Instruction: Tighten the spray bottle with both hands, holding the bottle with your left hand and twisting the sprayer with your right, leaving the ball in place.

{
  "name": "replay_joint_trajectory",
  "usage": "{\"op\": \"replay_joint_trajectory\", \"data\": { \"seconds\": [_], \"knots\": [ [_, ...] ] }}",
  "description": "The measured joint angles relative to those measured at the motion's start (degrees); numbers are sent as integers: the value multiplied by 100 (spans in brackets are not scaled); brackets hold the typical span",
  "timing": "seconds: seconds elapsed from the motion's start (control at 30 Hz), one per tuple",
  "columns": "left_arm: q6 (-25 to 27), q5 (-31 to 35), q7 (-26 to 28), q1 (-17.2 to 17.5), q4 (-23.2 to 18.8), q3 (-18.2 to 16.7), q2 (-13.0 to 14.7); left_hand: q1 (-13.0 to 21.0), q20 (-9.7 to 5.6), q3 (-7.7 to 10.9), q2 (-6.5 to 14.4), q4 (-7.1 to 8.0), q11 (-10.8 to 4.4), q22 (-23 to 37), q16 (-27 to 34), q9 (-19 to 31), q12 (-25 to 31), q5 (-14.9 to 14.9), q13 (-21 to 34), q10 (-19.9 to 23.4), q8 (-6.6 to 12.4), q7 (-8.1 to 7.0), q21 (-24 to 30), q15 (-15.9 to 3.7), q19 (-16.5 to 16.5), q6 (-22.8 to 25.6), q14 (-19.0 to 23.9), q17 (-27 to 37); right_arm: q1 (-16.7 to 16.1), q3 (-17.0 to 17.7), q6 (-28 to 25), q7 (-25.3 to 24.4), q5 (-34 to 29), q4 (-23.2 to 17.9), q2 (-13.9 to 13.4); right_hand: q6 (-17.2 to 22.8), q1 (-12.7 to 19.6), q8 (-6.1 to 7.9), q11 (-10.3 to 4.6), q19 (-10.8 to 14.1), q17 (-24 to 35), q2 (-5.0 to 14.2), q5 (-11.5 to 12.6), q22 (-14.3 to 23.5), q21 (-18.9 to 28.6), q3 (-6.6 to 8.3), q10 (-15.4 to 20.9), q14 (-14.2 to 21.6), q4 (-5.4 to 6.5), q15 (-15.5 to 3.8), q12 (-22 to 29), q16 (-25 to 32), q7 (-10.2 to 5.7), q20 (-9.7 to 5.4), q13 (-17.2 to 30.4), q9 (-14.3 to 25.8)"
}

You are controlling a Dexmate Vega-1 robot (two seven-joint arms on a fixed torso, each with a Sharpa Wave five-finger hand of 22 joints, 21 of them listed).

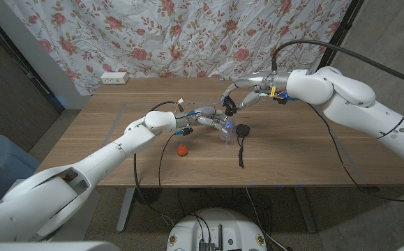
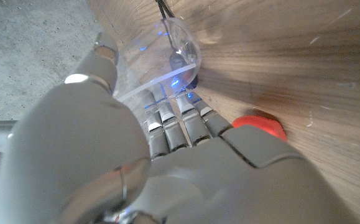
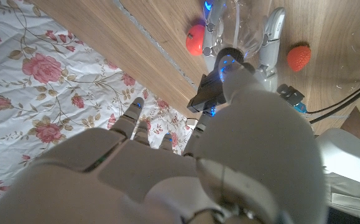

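A clear plastic bottle [image 1: 222, 132] stands upright near the middle of the table, and my left hand [image 1: 203, 118] grips it from the left. Its fingers [image 2: 175, 124] wrap the clear wall [image 2: 161, 59]. A round black thing [image 1: 242, 130] sits right of the bottle on the wood, with a thin black cord trailing toward the front edge. My right hand [image 1: 232, 102] hovers just above and behind the bottle [image 3: 245, 28], fingers curved down and holding nothing. A small red ball [image 1: 181, 150] with a dimpled skin lies left of the bottle, near my left wrist [image 3: 298, 57].
A second orange-red round thing [image 3: 195, 38] lies on the bottle's far side. A red thing [image 2: 260, 124] sits close beside my left hand. A white power strip [image 1: 114, 77] lies at the table's far left. A floral curtain hangs behind the table.
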Motion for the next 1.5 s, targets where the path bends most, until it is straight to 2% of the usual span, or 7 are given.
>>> {"op": "replay_joint_trajectory", "data": {
  "seconds": [0.1,0.57,0.73,0.87,1.0,1.23,1.5],
  "knots": [
    [-2,5,0,-1,0,1,0,0,0,0,0,0,-4,0,0,0,0,-4,0,-4,0,0,0,0,0,0,0,0,18,-18,-49,52,-15,-29,3,-29,-73,-39,0,0,0,-43,0,0,22,-16,0,0,16,0,9,0,29,0,0,0],
    [-5,46,0,-13,-36,13,13,0,0,0,0,0,-16,0,0,0,-8,-15,0,-16,0,-14,0,0,-1,-14,0,1,68,-67,-311,234,-74,-156,6,-29,-461,-40,40,42,-1,-8,0,0,22,-183,41,0,183,61,14,44,30,41,1,17],
    [-5,77,-4,-27,-52,26,16,0,0,0,0,0,-13,0,0,-1,-25,-16,0,-13,0,-14,0,0,-1,-14,0,16,69,-73,-392,257,-107,-219,2,143,-839,-40,61,99,27,70,0,0,44,-293,107,2,295,58,71,44,30,23,1,43],
    [-10,101,-13,-39,-63,35,18,0,1,0,0,0,-2,0,0,24,-31,-16,0,-2,0,-14,0,0,-1,-14,0,16,54,-73,-471,258,-138,-270,-4,244,-942,-40,39,117,27,172,0,0,44,-308,165,42,360,18,94,85,32,10,1,43],
    [-10,122,-18,-49,-78,42,23,0,1,0,0,0,-1,0,0,26,-23,-16,0,-1,0,-14,0,0,-1,-15,0,16,38,-73,-530,258,-170,-308,-9,313,-1090,-40,70,196,27,186,0,0,45,-329,197,42,381,18,94,87,19,8,1,43],
    [-10,148,-30,-58,-116,52,40,0,1,0,0,0,0,0,22,25,-16,-16,0,0,0,2,0,0,-1,1,0,43,23,-77,-646,263,-242,-367,-11,375,-1142,-36,70,196,27,231,-4,0,45,-353,259,63,405,-3,94,87,18,8,1,42],
    [-10,216,-36,-62,-186,64,76,0,1,0,0,0,32,0,22,22,-7,-20,0,32,0,21,0,-22,-1,21,21,43,2,-118,-821,315,-386,-476,-11,528,-1349,-12,70,197,26,234,-45,0,44,-432,340,114,483,7,94,87,50,10,2,41]
  ]
}}
